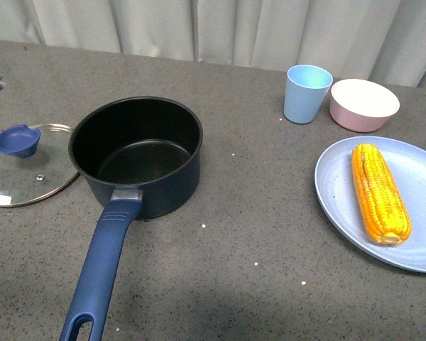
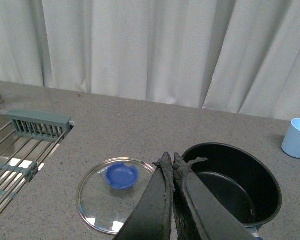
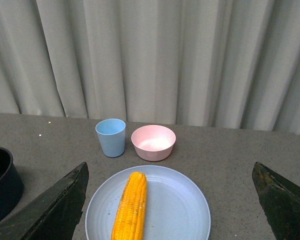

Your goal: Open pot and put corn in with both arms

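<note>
The pot [image 1: 136, 153] is already open. Its lid [image 1: 28, 165] lies flat on the table at the far left, just beside it. The pot itself stands left of centre, empty, with its handle running back toward the robot.

The left claw [image 2: 171, 162] hangs over the gap between lid and pot, jaws pressed together with nothing in them.

Further right, at the back, stand a cup [image 1: 307, 92] and a bowl [image 1: 364, 104]. In front of them lies a plate [image 1: 341, 192] with the corn [image 1: 380, 192] on it, well apart from the pot.

The right claw [image 3: 170, 165] is spread wide and empty. In its wrist view the corn shows ahead and below, between the two fingers [image 3: 65, 200]. The cob's long axis runs near to far, away from the robot, so the open jaws stand across its width. The right arm is plainly the nearer one. I judge a straight descent would close on the cob's sides.
</note>
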Tool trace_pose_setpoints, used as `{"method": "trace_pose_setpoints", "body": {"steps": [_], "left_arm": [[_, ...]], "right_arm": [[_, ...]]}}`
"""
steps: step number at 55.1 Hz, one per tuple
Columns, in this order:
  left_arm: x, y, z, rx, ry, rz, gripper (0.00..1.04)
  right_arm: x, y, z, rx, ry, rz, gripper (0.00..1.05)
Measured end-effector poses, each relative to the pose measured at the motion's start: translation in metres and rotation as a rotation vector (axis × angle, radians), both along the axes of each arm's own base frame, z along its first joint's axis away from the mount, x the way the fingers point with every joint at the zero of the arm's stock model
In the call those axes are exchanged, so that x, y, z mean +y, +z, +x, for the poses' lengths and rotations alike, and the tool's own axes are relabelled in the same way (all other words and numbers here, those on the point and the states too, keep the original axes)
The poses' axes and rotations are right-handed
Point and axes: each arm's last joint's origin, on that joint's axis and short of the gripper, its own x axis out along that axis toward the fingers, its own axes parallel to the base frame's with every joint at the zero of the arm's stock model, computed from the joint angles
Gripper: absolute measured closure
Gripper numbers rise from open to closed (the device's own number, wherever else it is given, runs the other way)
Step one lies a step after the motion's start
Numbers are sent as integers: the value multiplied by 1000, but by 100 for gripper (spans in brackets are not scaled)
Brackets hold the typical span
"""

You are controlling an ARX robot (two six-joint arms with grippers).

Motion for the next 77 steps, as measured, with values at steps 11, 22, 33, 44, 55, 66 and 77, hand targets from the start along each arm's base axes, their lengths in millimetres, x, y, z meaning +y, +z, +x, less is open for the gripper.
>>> {"method": "trace_pose_setpoints", "body": {"steps": [11,22,33,44,55,66,77], "left_arm": [[0,3,-10,-10,0,0,101],[0,4,-15,-13,0,0,101],[0,4,-21,-14,0,0,101],[0,4,-25,-14,0,0,101],[0,3,-29,-12,0,0,101],[0,0,-38,-6,0,0,101],[0,0,-39,-7,0,0,73]], "right_arm": [[0,0,0,0,0,0,9],[0,0,0,0,0,0,9],[0,0,0,0,0,0,9],[0,0,0,0,0,0,9],[0,0,0,0,0,0,9],[0,0,0,0,0,0,9],[0,0,0,2,1,0,9]]}}
